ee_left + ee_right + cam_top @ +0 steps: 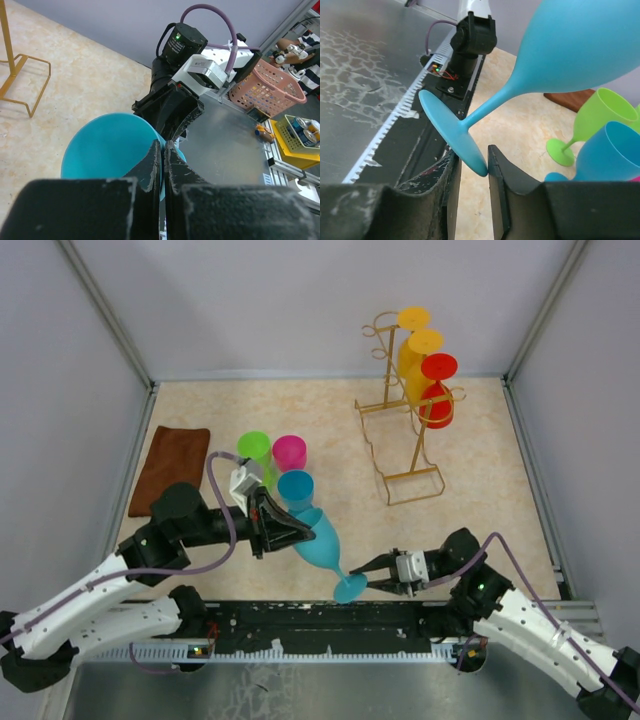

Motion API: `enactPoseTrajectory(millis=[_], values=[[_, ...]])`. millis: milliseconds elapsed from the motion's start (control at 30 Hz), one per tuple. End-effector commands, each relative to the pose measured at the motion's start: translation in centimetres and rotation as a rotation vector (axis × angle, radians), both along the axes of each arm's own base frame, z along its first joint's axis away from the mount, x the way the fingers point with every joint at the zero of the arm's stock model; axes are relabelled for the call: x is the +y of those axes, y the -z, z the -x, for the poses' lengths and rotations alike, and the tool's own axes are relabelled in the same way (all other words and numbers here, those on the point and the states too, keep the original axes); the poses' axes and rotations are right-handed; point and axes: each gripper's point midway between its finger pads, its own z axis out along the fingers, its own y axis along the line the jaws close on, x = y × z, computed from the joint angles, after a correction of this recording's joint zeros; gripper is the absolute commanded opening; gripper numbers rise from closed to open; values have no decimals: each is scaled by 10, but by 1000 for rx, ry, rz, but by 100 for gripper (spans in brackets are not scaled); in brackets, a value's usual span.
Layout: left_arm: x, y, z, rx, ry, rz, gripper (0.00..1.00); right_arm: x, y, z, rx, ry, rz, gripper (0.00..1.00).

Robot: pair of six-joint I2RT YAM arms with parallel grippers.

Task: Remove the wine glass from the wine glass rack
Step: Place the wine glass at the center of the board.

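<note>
A light-blue wine glass [318,538] is held tilted above the table's front edge, between both grippers. My left gripper [288,528] is shut on its bowl rim; in the left wrist view the fingers [155,160] pinch the rim of the bowl [105,150]. My right gripper [370,575] is opening around the glass's round foot [452,130], which sits between its fingers [496,170]. The golden wire rack [410,455] stands at the back right, with two yellow glasses [420,345] and one red glass [437,390] hanging on it.
Two green glasses [254,447], a pink glass [289,452] and a blue glass [295,486] stand upright left of centre, close behind my left gripper. A brown cloth [170,468] lies at the left. Grey walls enclose the table.
</note>
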Motion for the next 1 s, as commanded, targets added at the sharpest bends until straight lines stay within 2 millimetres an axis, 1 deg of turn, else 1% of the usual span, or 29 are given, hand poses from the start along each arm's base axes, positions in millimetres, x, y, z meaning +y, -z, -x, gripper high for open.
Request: enactPoseTrajectory(millis=[0, 100, 200, 333, 400, 467, 533, 667, 733, 867, 967], values=[[7, 3, -9, -35, -65, -17, 0, 0, -20, -8, -43, 53, -43, 32], [13, 5, -10, -29, -93, -22, 0, 0, -22, -14, -26, 92, -69, 44], [23, 6, -11, -25, -135, -19, 0, -1, -25, -10, -22, 77, -83, 47], [42, 21, -22, 4, -252, -70, 0, -1, -29, -3, -15, 43, -95, 48], [47, 27, -21, 20, -265, -79, 0, -2, -32, -4, -17, 47, -101, 48], [52, 39, -24, 48, -298, -106, 0, -2, -33, -5, -25, 59, -111, 49], [60, 58, -33, 102, -378, -157, 0, -3, -34, -9, -38, 81, -121, 50], [77, 103, -52, 201, -539, -297, 0, -5, -37, -19, -41, 150, -135, 50], [82, 120, -60, 241, -610, -349, 0, -5, -39, -22, -30, 171, -147, 50], [87, 139, -78, 273, -728, -413, 0, -7, -44, -25, -9, 192, -166, 52], [86, 141, -88, 273, -772, -436, 0, -8, -46, -30, -7, 227, -175, 53]])
